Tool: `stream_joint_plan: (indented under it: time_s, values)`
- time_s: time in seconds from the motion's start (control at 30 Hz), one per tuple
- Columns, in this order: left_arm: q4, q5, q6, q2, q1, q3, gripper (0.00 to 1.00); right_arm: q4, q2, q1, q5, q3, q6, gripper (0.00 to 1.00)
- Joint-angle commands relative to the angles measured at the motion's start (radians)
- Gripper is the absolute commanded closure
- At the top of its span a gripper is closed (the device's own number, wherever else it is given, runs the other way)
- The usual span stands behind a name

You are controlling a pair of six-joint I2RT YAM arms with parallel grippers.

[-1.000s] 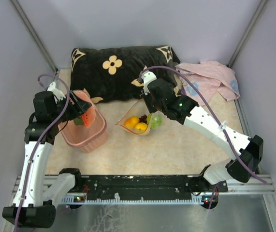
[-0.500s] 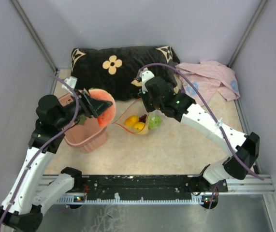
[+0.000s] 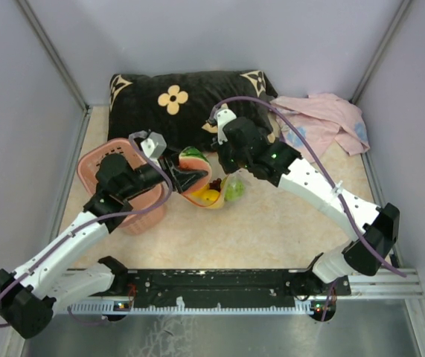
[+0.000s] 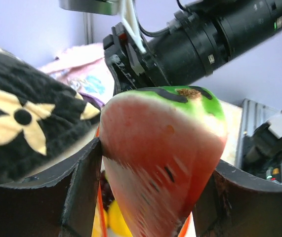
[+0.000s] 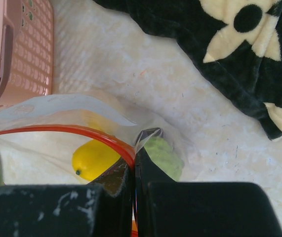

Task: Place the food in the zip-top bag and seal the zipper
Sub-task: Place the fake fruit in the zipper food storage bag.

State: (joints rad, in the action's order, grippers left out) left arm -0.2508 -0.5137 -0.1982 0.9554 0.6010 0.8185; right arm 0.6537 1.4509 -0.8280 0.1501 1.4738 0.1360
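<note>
My left pincer holds the red toy watermelon wedge just above the left part of the clear crinkly plastic zip-top bag. My right pincer nips the bag's thin red-orange zipper strip on its right side. A yellow toy lemon and a green toy fruit lie inside the bag. The pink plastic basket stands left of the bag, the black flowered pillow is behind it, and the pink cloth is at the far right.

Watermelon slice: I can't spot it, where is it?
The watermelon slice is mid-table in the top view, clamped in the left gripper over the zip-top bag, between the pink basket and the right gripper.
</note>
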Motion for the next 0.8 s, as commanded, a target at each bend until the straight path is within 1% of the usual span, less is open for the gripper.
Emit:
stream_joint_plan:
  time_s: [0.0,0.07,0.2,0.37,0.5,0.67,0.77]
  values:
    - [-0.271,-0.084,0.214,0.003,0.016,-0.096,0.77,-0.030,-0.036,0.003,-0.022,0.062,0.014,1.00]
    - [-0.315,-0.110,0.270,0.011,0.019,-0.133,0.75,-0.022,-0.040,0.003,-0.026,0.062,0.015,1.00]
    - [-0.296,-0.171,0.349,0.047,0.040,-0.125,0.75,-0.015,-0.044,0.004,-0.029,0.058,0.019,1.00]
    - [-0.272,-0.140,0.471,0.081,0.074,-0.135,0.72,-0.019,-0.054,0.004,-0.033,0.051,0.025,1.00]
    - [-0.118,-0.089,0.565,0.087,0.077,-0.101,0.69,-0.017,-0.063,0.008,-0.038,0.049,0.028,1.00]
    - [0.006,-0.011,0.645,0.084,0.077,-0.083,0.65,-0.019,-0.070,0.011,-0.049,0.048,0.031,1.00]
    - [0.079,0.019,0.663,0.098,0.077,-0.053,0.56,-0.022,-0.070,0.013,-0.062,0.049,0.031,1.00]
